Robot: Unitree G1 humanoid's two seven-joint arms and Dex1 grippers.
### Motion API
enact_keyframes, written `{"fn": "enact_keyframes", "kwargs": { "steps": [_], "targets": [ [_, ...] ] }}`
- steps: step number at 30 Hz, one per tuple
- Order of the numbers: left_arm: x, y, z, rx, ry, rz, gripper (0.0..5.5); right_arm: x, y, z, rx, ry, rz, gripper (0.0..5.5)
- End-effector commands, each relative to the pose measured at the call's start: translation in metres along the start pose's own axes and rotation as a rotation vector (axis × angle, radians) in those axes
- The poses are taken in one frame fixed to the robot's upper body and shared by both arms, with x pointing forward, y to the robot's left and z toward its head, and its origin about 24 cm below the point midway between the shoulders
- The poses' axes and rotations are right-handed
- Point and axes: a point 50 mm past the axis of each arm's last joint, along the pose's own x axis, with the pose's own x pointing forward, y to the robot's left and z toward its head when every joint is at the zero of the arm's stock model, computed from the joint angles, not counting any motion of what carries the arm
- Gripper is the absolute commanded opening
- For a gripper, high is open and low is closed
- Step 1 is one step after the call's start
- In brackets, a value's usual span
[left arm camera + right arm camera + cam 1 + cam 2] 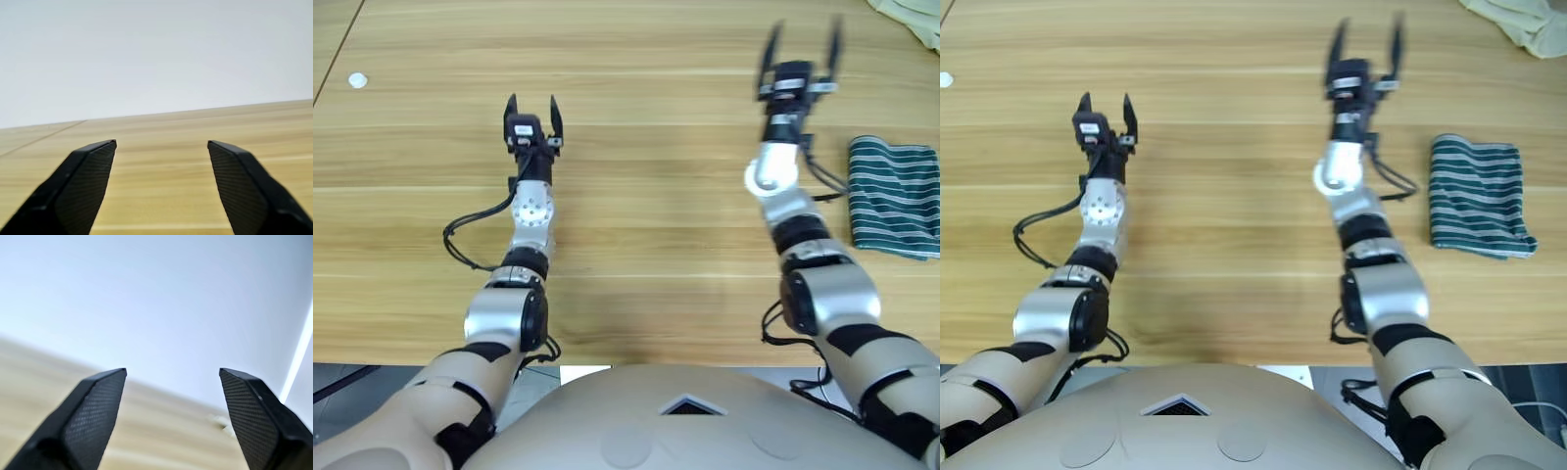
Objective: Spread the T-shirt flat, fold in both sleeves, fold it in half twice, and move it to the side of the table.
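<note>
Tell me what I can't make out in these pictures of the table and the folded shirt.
- T-shirt: its top layer hides the folds beneath, and the left eye view's edge cuts off its right side.
- Pale cloth: cut off at the far right corner in both eye views, so what it is stays unclear.
- White dot: too small to identify.
- Right claw: blurred in the eye views, though plainly open.

A small white disc (357, 80) lies far off to the left; a pale crumpled cloth (1518, 22) sits at the far right corner.
</note>
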Motion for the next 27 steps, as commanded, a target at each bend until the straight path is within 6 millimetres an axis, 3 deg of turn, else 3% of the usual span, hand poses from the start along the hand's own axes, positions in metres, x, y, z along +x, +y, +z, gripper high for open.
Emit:
{"fn": "enact_keyframes", "kwargs": {
  "steps": [1, 8, 13, 22, 27],
  "targets": [
    [0.002, -0.003, -0.007, 0.000, 0.073, 0.031, 3.87, -0.002, 0.015, -0.012, 0.107, 0.184, 0.073, 3.52],
    [-0.022, 0.030, -0.031, -0.048, 0.145, 0.119, 3.87, -0.040, 0.022, -0.035, 0.283, 0.260, 0.143, 3.52],
    [-0.035, 0.029, -0.032, -0.036, 0.092, 0.108, 3.87, -0.053, 0.016, -0.043, 0.292, 0.260, 0.155, 3.52],
    [-0.042, 0.029, -0.032, -0.046, 0.062, 0.090, 3.87, -0.055, 0.000, -0.047, 0.224, 0.225, 0.127, 3.52],
    [-0.031, 0.044, -0.034, -0.077, 0.128, 0.091, 3.87, -0.048, -0.028, -0.061, 0.081, 0.278, 0.066, 3.52]
  ]
}}
